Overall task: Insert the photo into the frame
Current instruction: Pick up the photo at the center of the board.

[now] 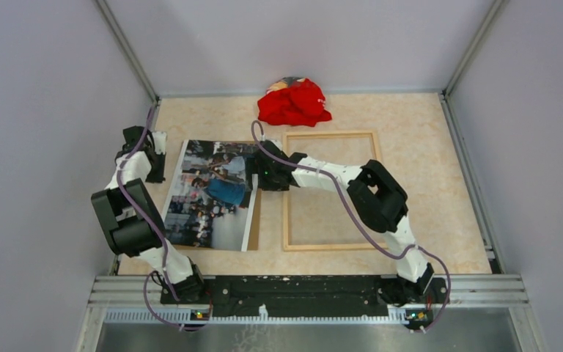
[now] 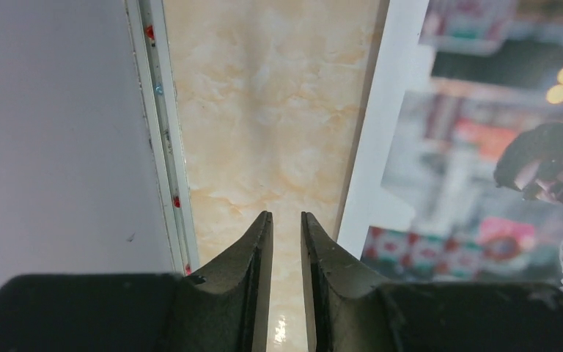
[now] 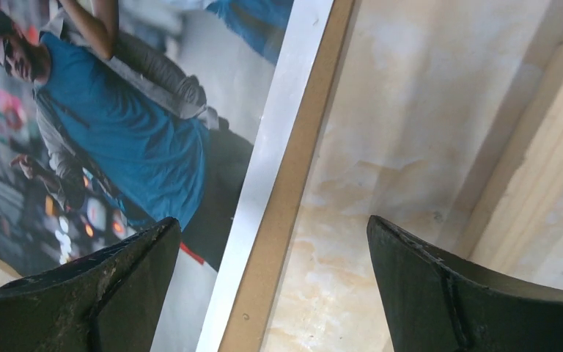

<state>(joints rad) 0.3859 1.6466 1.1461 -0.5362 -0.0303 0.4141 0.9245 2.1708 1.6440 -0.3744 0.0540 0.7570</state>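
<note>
The right gripper point(image 3: 275, 224) gapes over the photo point(image 1: 212, 194) edge, left of the empty frame point(image 1: 286, 220), while the left gripper point(image 2: 286, 214) hangs nearly closed and empty; a pinch here could lift the board point(image 3: 293, 191) too.

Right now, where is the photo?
In the top view, the photo lies on the brown backing board, left of the light-wood frame; the open right gripper hovers over its right edge.

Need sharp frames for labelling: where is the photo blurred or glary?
Top external: the photo sharp, evenly lit. Left wrist: the photo in focus, its blurry background printed that way; small glint on the table. Right wrist: the photo fairly sharp.
</note>
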